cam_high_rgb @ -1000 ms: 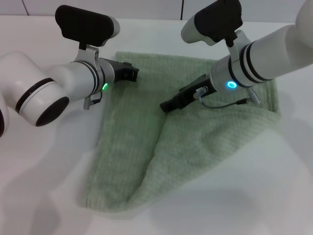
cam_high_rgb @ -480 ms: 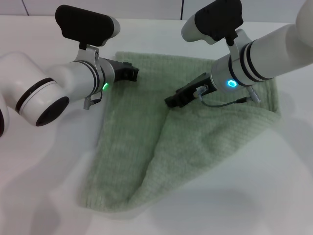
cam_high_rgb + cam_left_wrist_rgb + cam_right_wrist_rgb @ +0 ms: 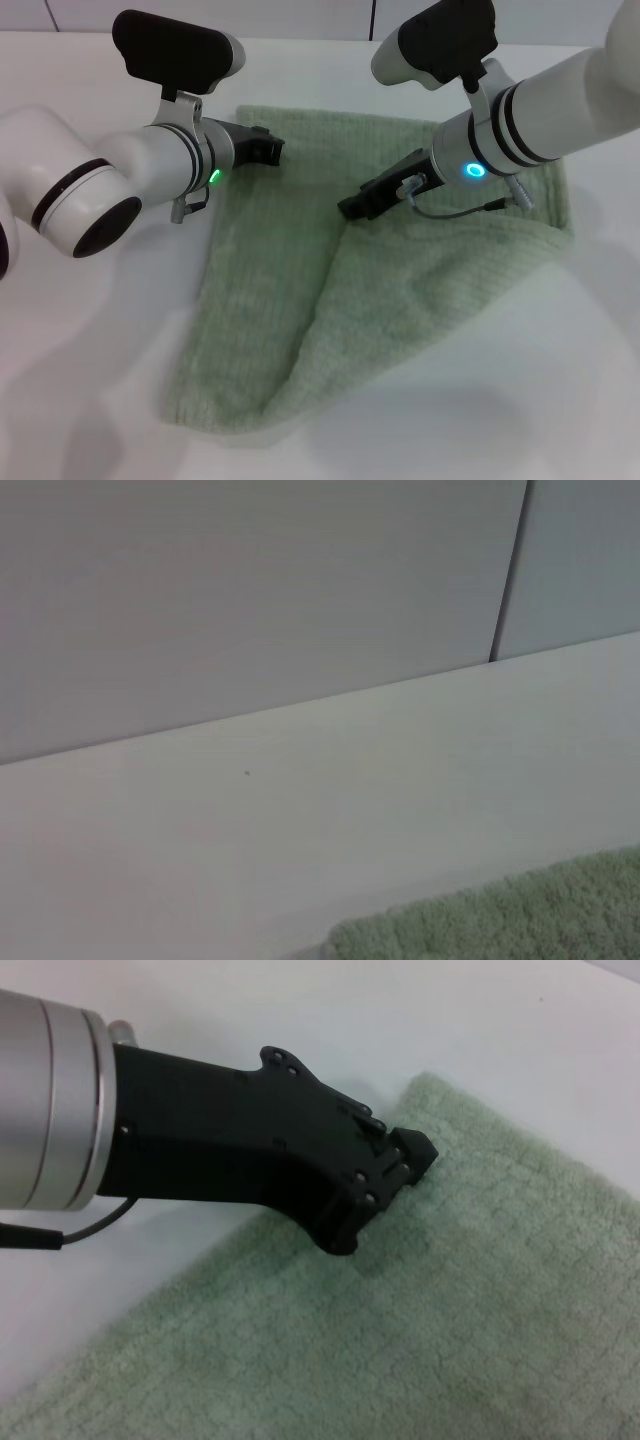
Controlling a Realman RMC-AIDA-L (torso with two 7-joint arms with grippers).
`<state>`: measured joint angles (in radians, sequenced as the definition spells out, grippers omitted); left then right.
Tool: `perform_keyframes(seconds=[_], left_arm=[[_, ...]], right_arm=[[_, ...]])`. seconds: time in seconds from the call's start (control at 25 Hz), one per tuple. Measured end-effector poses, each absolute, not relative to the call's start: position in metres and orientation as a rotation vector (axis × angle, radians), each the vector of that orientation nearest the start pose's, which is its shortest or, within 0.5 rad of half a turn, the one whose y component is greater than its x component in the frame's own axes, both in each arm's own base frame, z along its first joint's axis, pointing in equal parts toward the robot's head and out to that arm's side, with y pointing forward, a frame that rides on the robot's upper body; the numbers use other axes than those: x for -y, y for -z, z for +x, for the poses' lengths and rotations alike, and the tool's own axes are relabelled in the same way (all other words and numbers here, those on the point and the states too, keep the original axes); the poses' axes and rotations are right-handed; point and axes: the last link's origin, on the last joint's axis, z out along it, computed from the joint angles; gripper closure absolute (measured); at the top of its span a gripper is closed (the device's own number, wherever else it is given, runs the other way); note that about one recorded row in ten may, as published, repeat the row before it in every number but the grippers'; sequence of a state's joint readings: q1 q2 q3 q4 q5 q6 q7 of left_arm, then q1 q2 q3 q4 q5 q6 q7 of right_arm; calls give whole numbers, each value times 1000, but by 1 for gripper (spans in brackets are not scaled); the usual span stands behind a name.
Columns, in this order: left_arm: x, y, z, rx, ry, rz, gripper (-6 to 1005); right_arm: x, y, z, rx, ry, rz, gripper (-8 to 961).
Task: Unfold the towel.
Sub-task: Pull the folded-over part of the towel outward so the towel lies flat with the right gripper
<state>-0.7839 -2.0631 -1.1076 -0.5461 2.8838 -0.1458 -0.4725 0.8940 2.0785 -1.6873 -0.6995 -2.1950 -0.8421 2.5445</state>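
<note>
The pale green towel (image 3: 255, 300) lies on the white table, its right part folded diagonally over the middle. That flap's point ends under my right gripper (image 3: 350, 208), which hovers low over the towel's centre. My left gripper (image 3: 272, 148) sits at the towel's far left corner. In the right wrist view the left gripper (image 3: 385, 1185) looks shut, its tip resting on the towel (image 3: 450, 1310) near that corner; whether cloth is pinched is hidden. The left wrist view shows only a strip of towel (image 3: 500, 925) edge.
White tabletop (image 3: 90, 340) surrounds the towel on all sides. A grey wall panel (image 3: 250, 590) rises behind the table's far edge.
My right gripper has partly closed over the towel. The left arm has not moved.
</note>
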Motion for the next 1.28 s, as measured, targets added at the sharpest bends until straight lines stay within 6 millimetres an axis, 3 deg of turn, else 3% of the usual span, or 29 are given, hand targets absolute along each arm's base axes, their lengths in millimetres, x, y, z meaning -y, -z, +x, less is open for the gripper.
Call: perform_keyframes(seconds=[0.4, 0.64, 1.28], left_arm=[[-430, 97, -225, 919, 84, -2041, 1001], [-430, 97, -226, 921, 83, -2041, 1000], [-430, 97, -226, 923, 84, -2039, 1000]], right_arm=[[-410, 106, 153, -899, 156, -2595, 636], [-410, 106, 153, -898, 156, -2596, 814], [-410, 106, 154, -871, 149, -2596, 902]])
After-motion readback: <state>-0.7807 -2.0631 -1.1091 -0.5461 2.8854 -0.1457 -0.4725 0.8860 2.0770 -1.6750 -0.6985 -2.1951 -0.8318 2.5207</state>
